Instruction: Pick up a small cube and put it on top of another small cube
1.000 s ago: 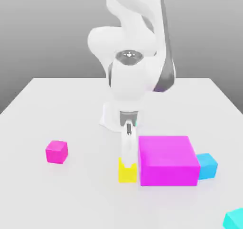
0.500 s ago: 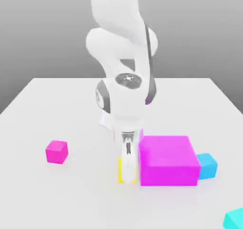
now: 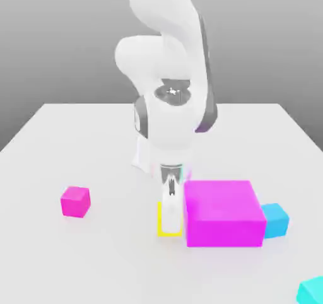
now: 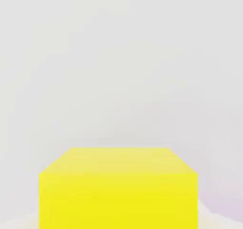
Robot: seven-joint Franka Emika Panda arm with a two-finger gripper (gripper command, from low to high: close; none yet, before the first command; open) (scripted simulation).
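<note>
1. The small yellow cube (image 3: 163, 222) is held just above the white table (image 3: 76, 258), close to the large magenta block (image 3: 224, 213) on that block's side toward the exterior view's left.
2. The small magenta cube (image 3: 76, 201) lies well apart from the block, farther toward the exterior view's left.
3. The gripper (image 3: 170, 217) is closed on the yellow cube, fingers narrow around it.
4. Just beyond the block toward the exterior view's right rests a blue cube (image 3: 276, 219); a cyan cube (image 3: 311, 290) lies nearer the corner.
5. The hand view presents the yellow cube (image 4: 118, 187) close, its top and one side face.
6. The white arm (image 3: 167, 76) stands behind the block, wrist folded over, hand pointing straight down.
</note>
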